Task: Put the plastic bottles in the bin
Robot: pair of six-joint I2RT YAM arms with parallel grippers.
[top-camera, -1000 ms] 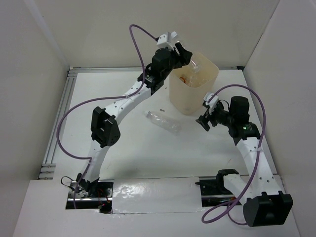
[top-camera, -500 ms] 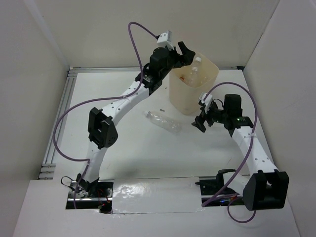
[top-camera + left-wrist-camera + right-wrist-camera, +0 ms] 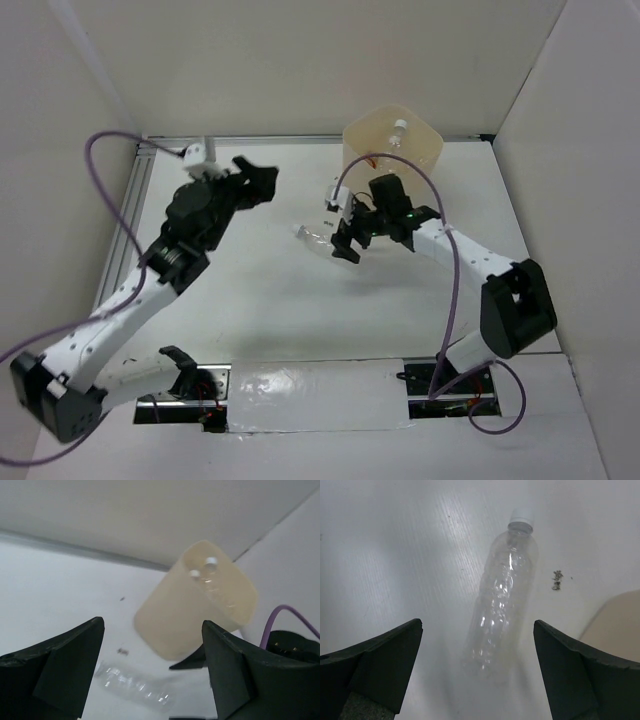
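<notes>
Right gripper (image 3: 345,240), jaws wide, centre frame above clear crinkled white-capped plastic bottle (image 3: 308,234) on table; left gripper (image 3: 255,184) wide, empty, upper left. Left wrist: cream-beige plastic bin (image 3: 190,610) right of centre, capped bottles (image 3: 210,565) inside. Right wrist: bottle flat, cap toward top edge, long axis near-vertical.

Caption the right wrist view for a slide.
Open right gripper above a clear, crinkled, white-capped plastic bottle lying on the white table.

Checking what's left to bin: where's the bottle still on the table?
The loose bottle lies flat mid-table in the top view, just left of the bin and nearer the arms, below the open jaws of the right arm.
</notes>
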